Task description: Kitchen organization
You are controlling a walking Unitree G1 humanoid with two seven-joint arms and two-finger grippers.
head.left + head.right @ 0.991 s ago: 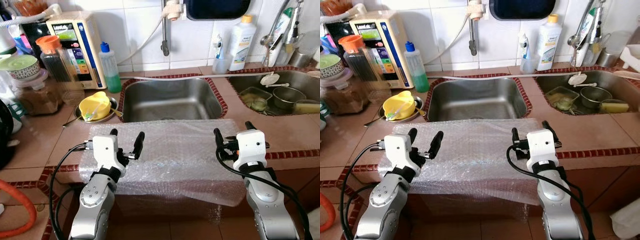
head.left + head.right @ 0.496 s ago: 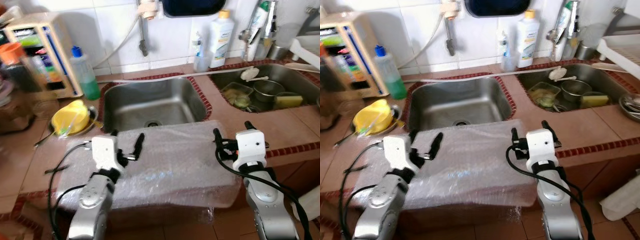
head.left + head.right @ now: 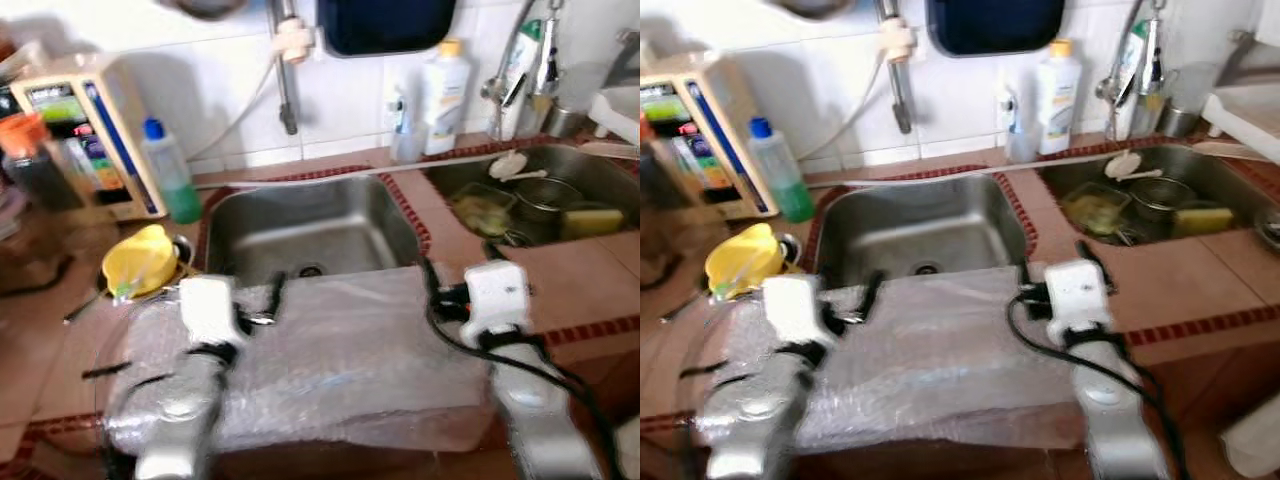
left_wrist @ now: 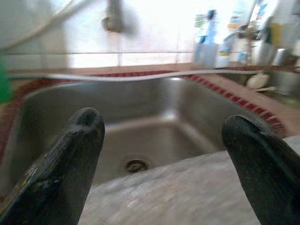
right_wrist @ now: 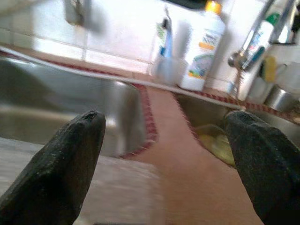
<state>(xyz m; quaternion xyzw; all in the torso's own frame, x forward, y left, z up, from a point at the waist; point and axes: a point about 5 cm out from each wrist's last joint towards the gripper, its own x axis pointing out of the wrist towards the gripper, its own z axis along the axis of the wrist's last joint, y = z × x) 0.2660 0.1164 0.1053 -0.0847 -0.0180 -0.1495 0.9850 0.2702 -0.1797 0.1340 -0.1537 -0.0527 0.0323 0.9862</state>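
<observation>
A sheet of bubble wrap [image 3: 340, 350] lies over the tiled counter in front of the left sink [image 3: 310, 225]. My left gripper [image 3: 252, 290] hovers open over the wrap's left part, with nothing between its fingers [image 4: 70, 159]. It points at the sink's drain [image 4: 136, 165]. At the wrap's right edge my right gripper [image 3: 462, 270] is also open and empty. Its wrist view looks along the strip of counter [image 5: 178, 140] between the two sinks. The eye views are blurred.
The right sink [image 3: 600, 170] holds dishes and a sponge. A yellow bowl [image 3: 140, 260], a green soap bottle [image 3: 170, 175] and a water filter unit [image 3: 85, 140] stand on the left. A white bottle [image 3: 445, 85] is at the back wall.
The whole picture has shifted and blurred, so the camera moved to the right and nearer the sinks. Both grippers stay open over the bubble wrap.
</observation>
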